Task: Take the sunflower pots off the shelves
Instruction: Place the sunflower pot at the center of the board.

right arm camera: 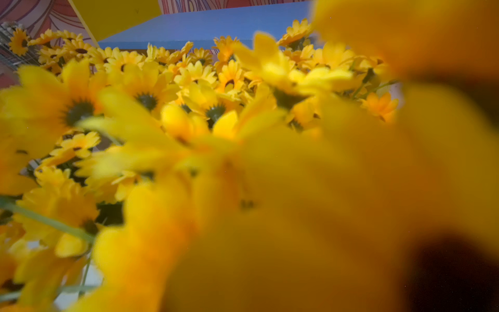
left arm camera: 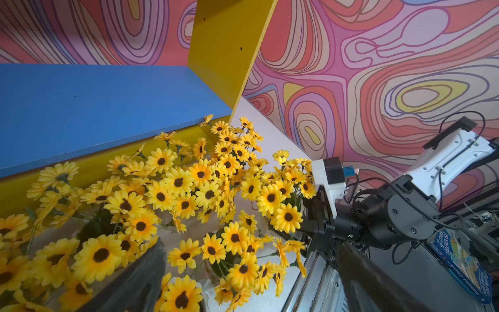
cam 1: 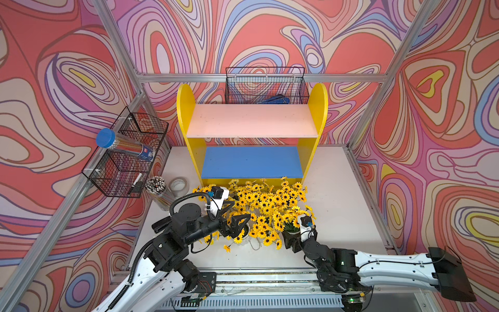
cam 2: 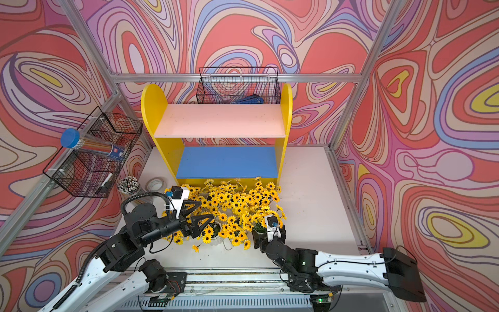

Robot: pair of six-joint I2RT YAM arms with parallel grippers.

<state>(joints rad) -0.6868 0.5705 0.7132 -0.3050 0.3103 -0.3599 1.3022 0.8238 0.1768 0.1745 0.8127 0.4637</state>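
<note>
The shelves [cam 1: 251, 120] stand at the back of the table, with nothing on the pink board or the blue board [cam 2: 226, 162]. Several sunflower pots [cam 1: 267, 202] crowd the table just in front of them, flowers overlapping, most pots hidden under the blooms. My left gripper [cam 1: 241, 209] hovers open over the cluster's left front, above a white pot [cam 1: 244, 235]; its fingers [left arm camera: 135, 278] frame flowers in the left wrist view. My right gripper [cam 1: 291, 237] sits low at the cluster's right front, fingers against both sides of a pot with green leaves. Blurred petals fill the right wrist view.
A wire basket [cam 1: 121, 162] on the left wall holds a blue-lidded tube. A clear jar of pencils [cam 1: 159, 189] and a tape roll [cam 1: 179, 186] stand at the table's left. Another wire basket [cam 1: 266, 86] hangs behind the shelves. Bare tabletop [cam 1: 337, 202] lies to the right.
</note>
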